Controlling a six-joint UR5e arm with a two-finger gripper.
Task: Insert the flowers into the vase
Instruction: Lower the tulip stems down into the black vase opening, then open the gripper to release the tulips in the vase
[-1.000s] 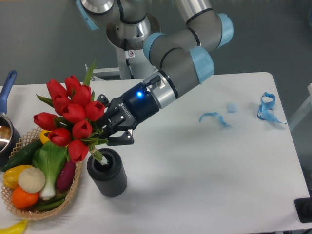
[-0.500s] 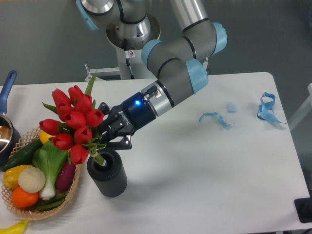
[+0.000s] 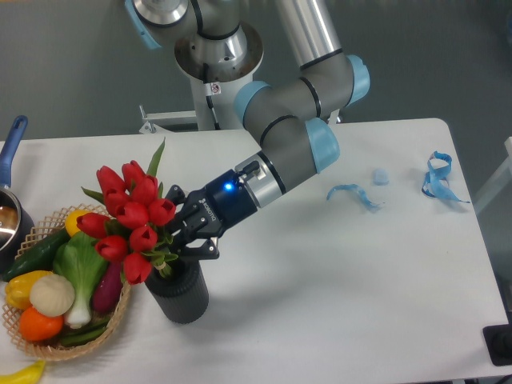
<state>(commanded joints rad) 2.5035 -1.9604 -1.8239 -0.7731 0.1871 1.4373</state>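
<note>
We see the vase (image 3: 180,292) standing near the front left of the table (image 3: 336,272), a short dark cylinder with a matte, ribbed-looking wall. Its mouth is mostly hidden by the flowers (image 3: 132,220), whose stems run down into it at a slant, so the blooms lean out to the left over the basket (image 3: 120,308). The bunch is red tulips, tightly packed, with green leaves; one long leaf sticks up at the far side.

The basket sits just left of the vase, touching or almost touching it. In it we make out a green-and-white leafy vegetable (image 3: 80,268), a pale round one, an orange one, a yellow pepper, a purple piece and a cucumber. A pot (image 3: 10,212) with a blue handle shows at the left edge.

The gripper (image 3: 182,238) is clamped narrowly on the stems just above the vase's rim.

Blue ribbon scraps (image 3: 436,178) lie far right.
</note>
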